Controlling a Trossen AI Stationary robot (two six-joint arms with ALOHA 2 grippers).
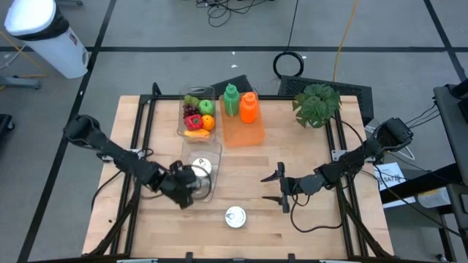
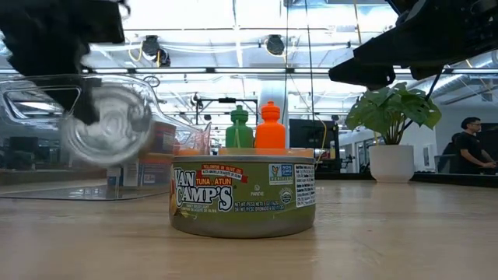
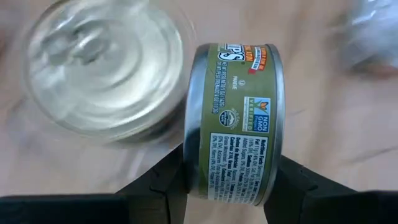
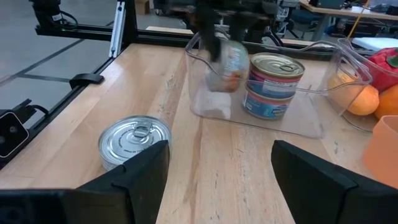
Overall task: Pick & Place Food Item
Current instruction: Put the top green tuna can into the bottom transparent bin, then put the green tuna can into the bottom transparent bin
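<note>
The left claw is clamped on a tuna can, holding it on its side above the clear container, where other cans already sit. The right claw hangs with its fingers apart over the wooden surface. Another can stands alone near the front edge.

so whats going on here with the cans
The left gripper is shut on a tuna can, holding it on its side over the clear bin, where two stacked cans already sit. Another can stands on the wooden table near the front edge. The right gripper hangs open to the right of the bin, holding nothing.
</note>
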